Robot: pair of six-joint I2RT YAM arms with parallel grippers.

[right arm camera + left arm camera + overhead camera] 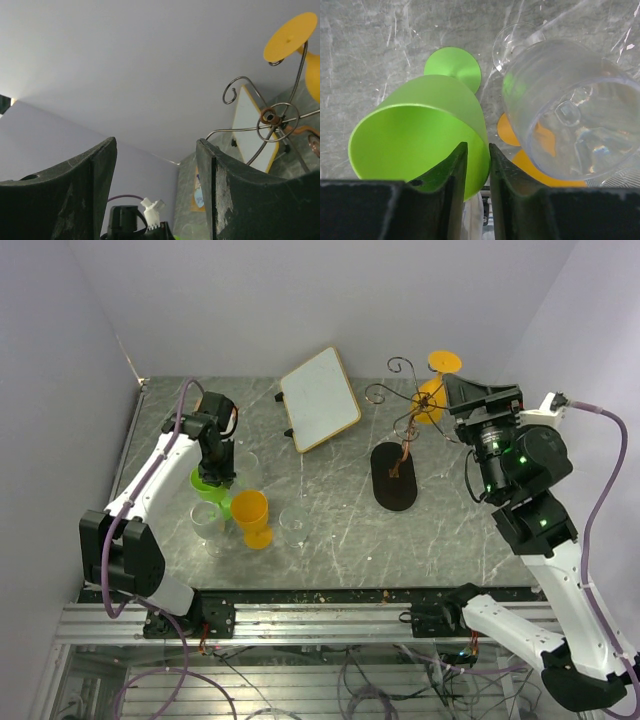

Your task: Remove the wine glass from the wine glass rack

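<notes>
Hanging from a far-right arm of the rack (pixel 395 480), the wine glass (pixel 432 400) sat foot up and bowl down, its stem roughly upright through a wire curl. The rack's black base stood on the right half of the table (pixel 450 530), with bare tabletop in front of it and on both sides. The far wall ran close behind the glass. The right claw (pixel 155 150) stood wide with nothing between its fingers, just beside the bowl on its right; contact could not be told. A white board (pixel 320 398) lay left of the rack, apart from it. Well away at the left, the left claw (pixel 477 150) was narrow, astride the wall of a green glass (pixel 420 135). A clear glass (pixel 570 110) stood just beside it, and an orange glass (pixel 251 517) was near.
</notes>
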